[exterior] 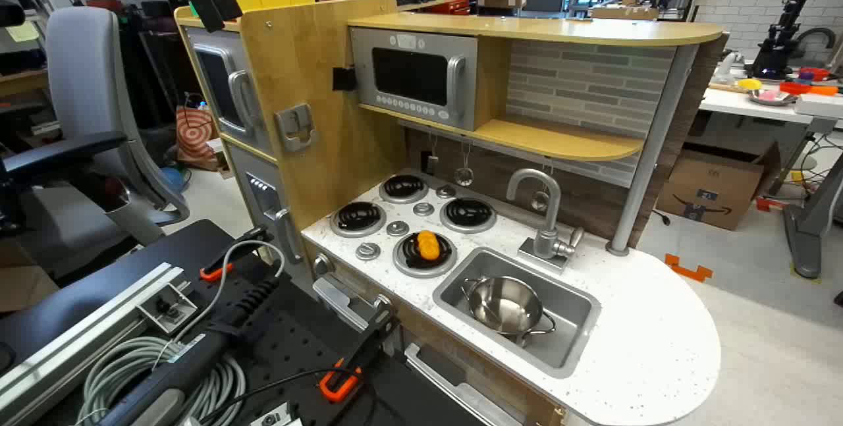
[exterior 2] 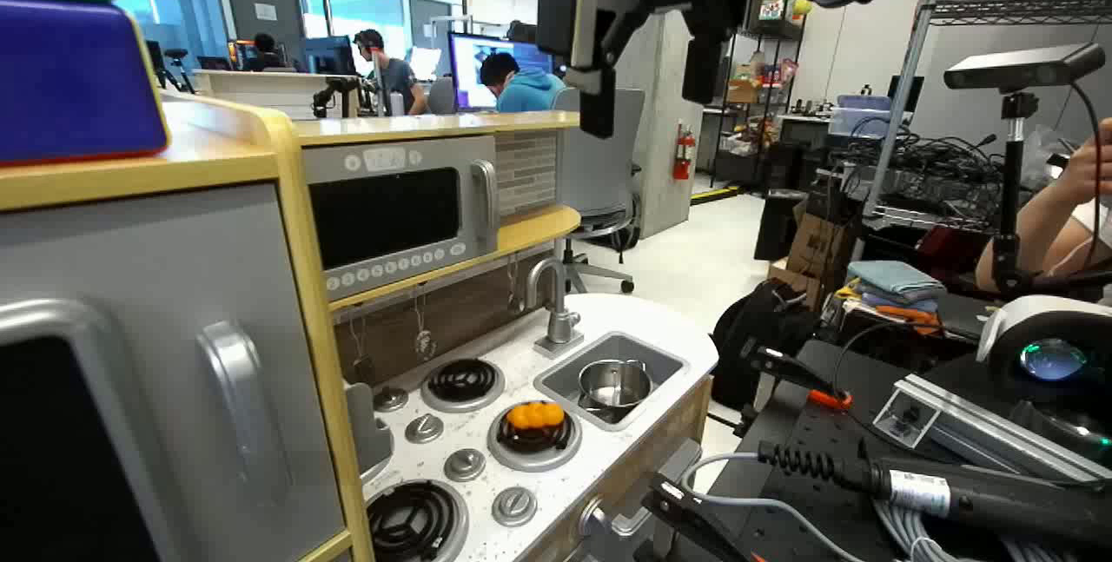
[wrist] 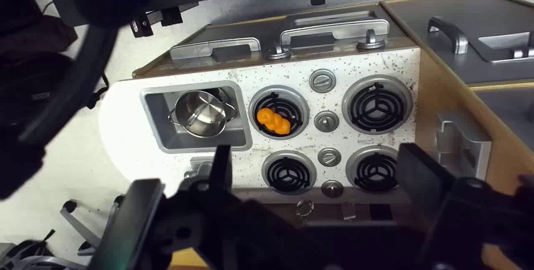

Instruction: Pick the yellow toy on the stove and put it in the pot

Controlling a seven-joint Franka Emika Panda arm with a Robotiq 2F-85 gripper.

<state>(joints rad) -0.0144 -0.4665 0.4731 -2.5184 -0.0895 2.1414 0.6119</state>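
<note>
The yellow toy, a small lumpy yellow-orange piece, lies on one burner of the white stove (exterior: 467,214) beside the sink, in both exterior views (exterior: 428,245) (exterior 2: 534,415) and in the wrist view (wrist: 273,121). The shiny silver pot with two handles stands in the sink in both exterior views (exterior: 506,305) (exterior 2: 615,386) and in the wrist view (wrist: 201,113). My gripper (wrist: 315,157) is open with nothing between its fingers. It hangs high above the kitchen, well apart from the toy, in an exterior view (exterior 2: 648,97). Only part of it shows at the top left in an exterior view (exterior: 216,1).
The steel sink (exterior: 589,320) adjoins the stove. A faucet (exterior: 550,215) stands behind it. The microwave (exterior: 415,77) and a wooden shelf (exterior: 560,139) overhang the back of the counter. A tall cabinet (exterior: 323,110) borders the stove. A black table (exterior: 283,340) with cables stands in front.
</note>
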